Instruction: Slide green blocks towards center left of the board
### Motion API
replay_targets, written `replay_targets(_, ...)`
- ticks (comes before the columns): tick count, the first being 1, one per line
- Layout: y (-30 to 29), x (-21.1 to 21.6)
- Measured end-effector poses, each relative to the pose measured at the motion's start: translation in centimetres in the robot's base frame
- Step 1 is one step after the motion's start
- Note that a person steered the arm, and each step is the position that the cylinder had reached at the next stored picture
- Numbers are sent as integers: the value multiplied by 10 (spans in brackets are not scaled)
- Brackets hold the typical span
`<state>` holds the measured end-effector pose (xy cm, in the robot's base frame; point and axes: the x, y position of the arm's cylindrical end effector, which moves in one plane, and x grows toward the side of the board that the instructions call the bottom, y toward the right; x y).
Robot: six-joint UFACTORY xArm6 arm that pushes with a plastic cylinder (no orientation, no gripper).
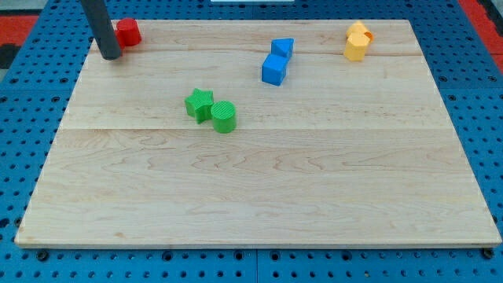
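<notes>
**Green blocks near board centre; tip at far-left corner**

The wooden board [259, 196] lies on a blue perforated table [16, 141]. My tip [111, 56] rests on the board close to its top-left corner, at the end of the dark rod that enters from the view's top. There is no claw on this arm, so no open or closed state applies; the rod ends plainly at the tip.

Task items: the green star block [199, 103] and the green cylinder block [223, 117] sit together, touching or very nearly so, slightly left of the board's centre and a little toward the top edge. The cylinder lies on the star's lower-right side. Both are well apart from the left edge. The tip is well apart from both, up and to the left of them.

Other items: a red block [128, 32], shape not clear, stands just beside the tip on its right, near the top edge; contact cannot be confirmed. A blue cube block and a blue triangular block, one [282, 49] above the other [274, 69], sit touching, right of centre toward the top edge. Two yellow blocks [357, 42] are bunched near the top-right corner; their shapes cannot be made out.
</notes>
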<state>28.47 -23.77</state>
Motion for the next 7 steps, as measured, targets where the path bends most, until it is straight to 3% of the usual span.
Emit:
replay_targets(1, 10, 0)
replay_targets(3, 58, 108)
replay_targets(5, 96, 113)
replay_targets(6, 102, 96)
replay_targets(7, 150, 61)
